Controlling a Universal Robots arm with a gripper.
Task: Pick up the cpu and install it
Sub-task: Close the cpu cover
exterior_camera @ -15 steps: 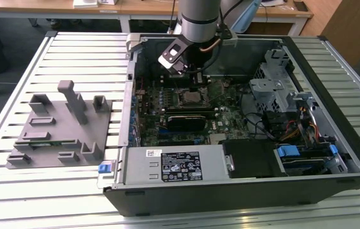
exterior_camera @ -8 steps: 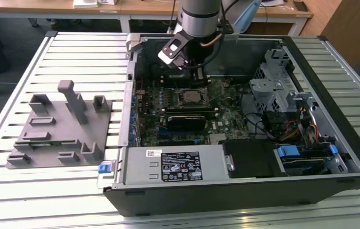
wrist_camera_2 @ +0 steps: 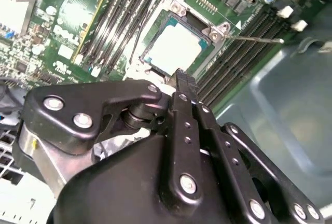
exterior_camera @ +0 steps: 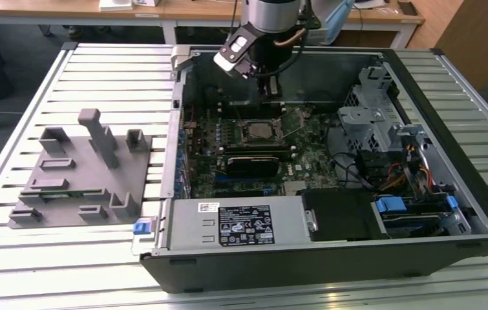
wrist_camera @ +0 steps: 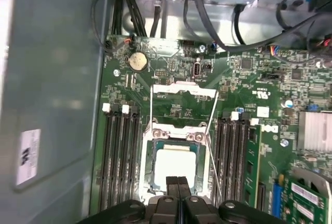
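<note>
One cpu sits flat in the motherboard socket inside the open computer case. The pincer hangs near it, fingers pressed together, holding nothing.

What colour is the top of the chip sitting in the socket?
The chip has a pale silver-white top, clearest in the first wrist view.

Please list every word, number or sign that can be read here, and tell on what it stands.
No text can be read with certainty.
Power supply label: print too small.
Case wall sticker: dark mark, blurred.
Motherboard print: too small.
</note>
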